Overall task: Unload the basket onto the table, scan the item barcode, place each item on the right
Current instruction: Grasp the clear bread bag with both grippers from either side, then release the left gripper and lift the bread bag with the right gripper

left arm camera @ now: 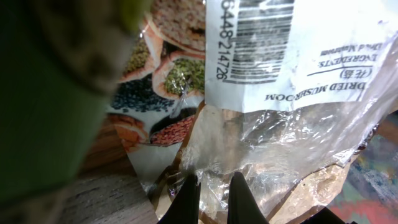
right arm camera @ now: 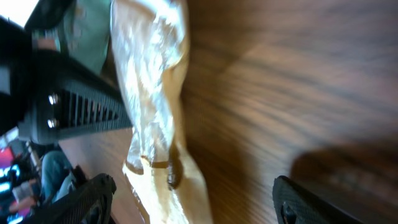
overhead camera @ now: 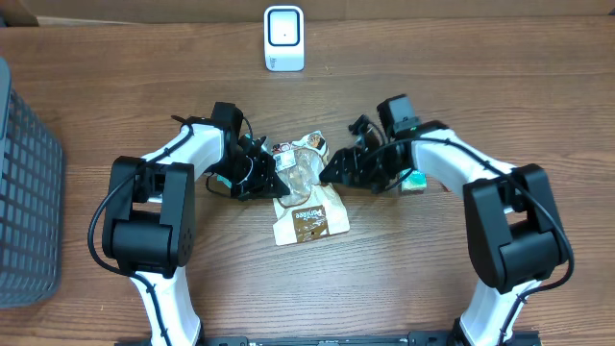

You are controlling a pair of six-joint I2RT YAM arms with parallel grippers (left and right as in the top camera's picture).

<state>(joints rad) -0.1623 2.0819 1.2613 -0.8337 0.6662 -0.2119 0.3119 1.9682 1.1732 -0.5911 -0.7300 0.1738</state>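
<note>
The item is a flat cream paper dried-mushroom bag with a clear window and a brown printed label, lying at the middle of the table. Its white barcode label (left arm camera: 258, 37) fills the top of the left wrist view. My left gripper (overhead camera: 261, 176) (left arm camera: 213, 183) is shut on the bag's crinkled clear plastic at its left side. My right gripper (overhead camera: 332, 169) (right arm camera: 196, 202) stands open at the bag's right side, with the bag's edge (right arm camera: 155, 106) lying between its spread fingers, which do not touch it. The white scanner (overhead camera: 283, 38) stands at the back centre, apart from both grippers.
A dark grey mesh basket (overhead camera: 24, 183) fills the left edge of the table. A small teal object (overhead camera: 415, 181) lies under my right forearm. Bare wood lies between the bag and the scanner.
</note>
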